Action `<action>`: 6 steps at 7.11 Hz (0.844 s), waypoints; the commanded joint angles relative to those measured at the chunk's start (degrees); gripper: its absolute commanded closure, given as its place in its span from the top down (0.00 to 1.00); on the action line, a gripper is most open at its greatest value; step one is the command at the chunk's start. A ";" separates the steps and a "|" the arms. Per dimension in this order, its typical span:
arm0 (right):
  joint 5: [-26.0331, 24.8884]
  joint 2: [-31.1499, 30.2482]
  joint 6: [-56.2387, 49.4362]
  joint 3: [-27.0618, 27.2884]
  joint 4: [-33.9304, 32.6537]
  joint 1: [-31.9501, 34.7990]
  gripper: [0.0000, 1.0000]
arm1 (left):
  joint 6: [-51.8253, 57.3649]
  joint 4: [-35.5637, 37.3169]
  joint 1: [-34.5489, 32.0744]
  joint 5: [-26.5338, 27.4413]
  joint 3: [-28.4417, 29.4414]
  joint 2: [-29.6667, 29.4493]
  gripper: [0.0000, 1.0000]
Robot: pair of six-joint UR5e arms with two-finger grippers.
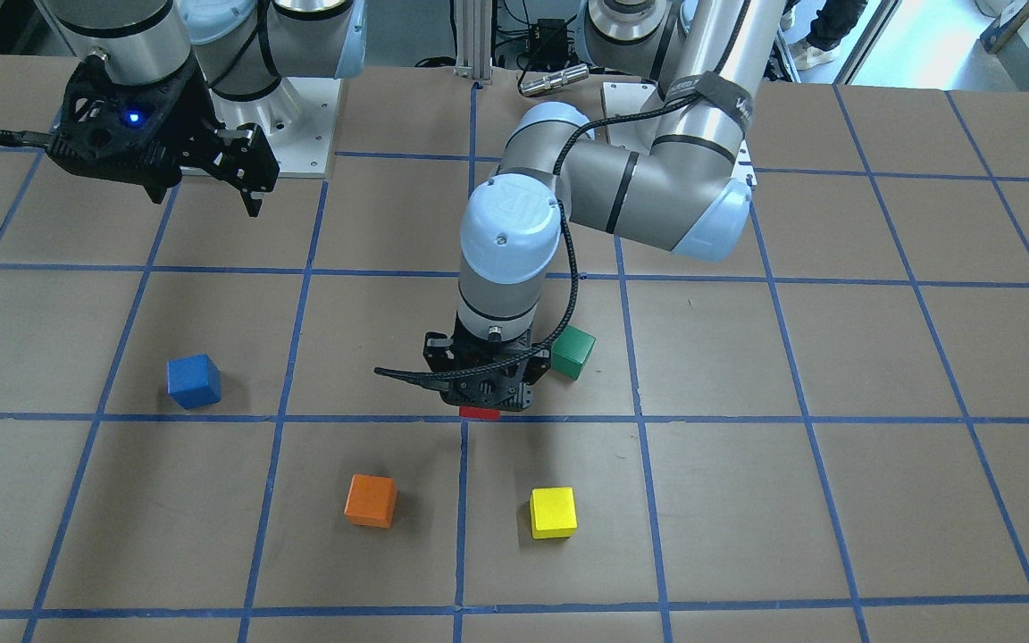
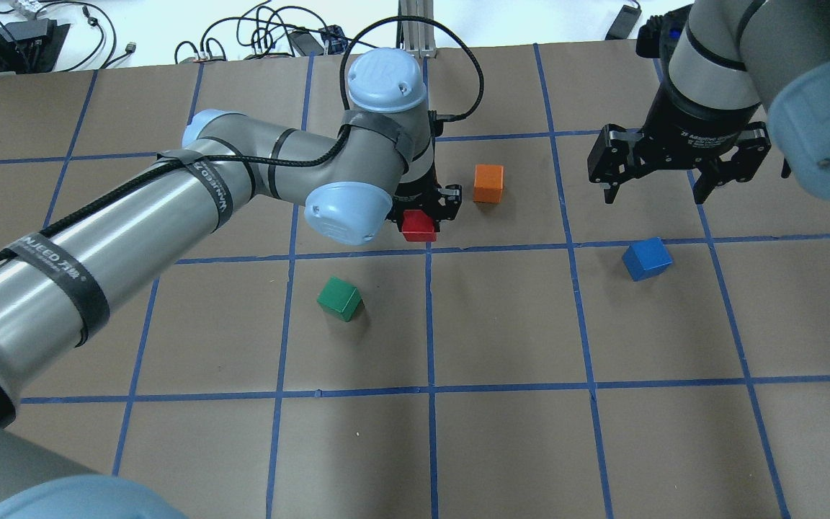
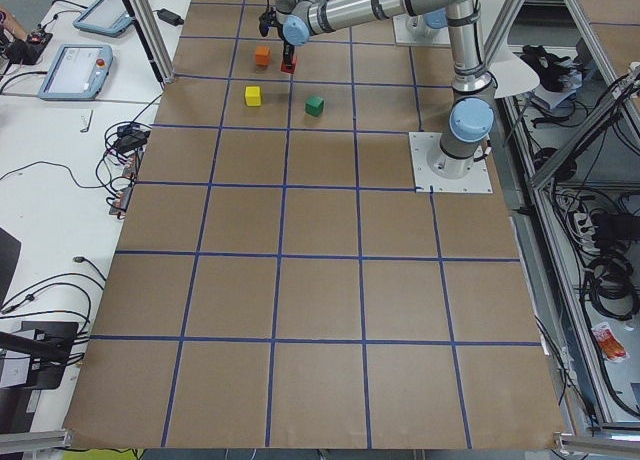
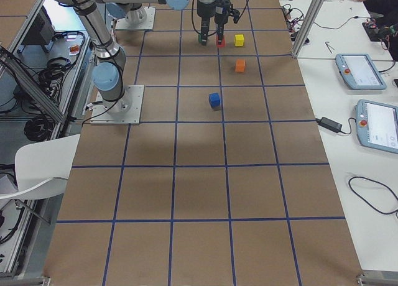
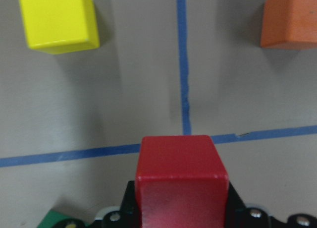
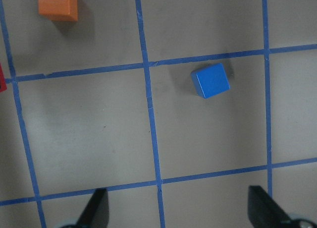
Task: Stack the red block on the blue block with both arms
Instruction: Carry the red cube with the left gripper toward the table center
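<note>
Red block (image 2: 418, 229) sits squeezed in the left hand (image 2: 422, 218), lifted clear of the desk (image 2: 501, 432); blue block (image 2: 646, 259) sits alone, well apart, with nothing on top; right hand (image 2: 654, 194) hangs wide open near it, holding nothing; so 1 step looks done, and the carry and stack are left; orange block (image 2: 488, 183) is near the red one, so mind it; only desk lies between red and blue, and the desk edges are far off.
</note>
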 commanded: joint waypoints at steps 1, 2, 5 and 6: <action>-3.75 0.33 -0.23 0.07 -1.55 -0.66 1.00 | -0.48 0.92 -1.49 0.89 -0.47 -3.10 0.27; -3.95 0.34 -0.23 0.07 -1.55 -0.75 1.00 | -0.74 1.10 -1.67 2.20 -0.22 -3.29 0.52; -4.13 0.42 -3.20 0.16 -2.42 -0.84 1.00 | 1.45 1.36 -0.62 2.22 1.71 -3.21 1.00; -4.13 0.42 -3.31 0.59 -3.82 -1.36 1.00 | 1.89 -1.68 0.69 2.22 3.20 -1.29 1.00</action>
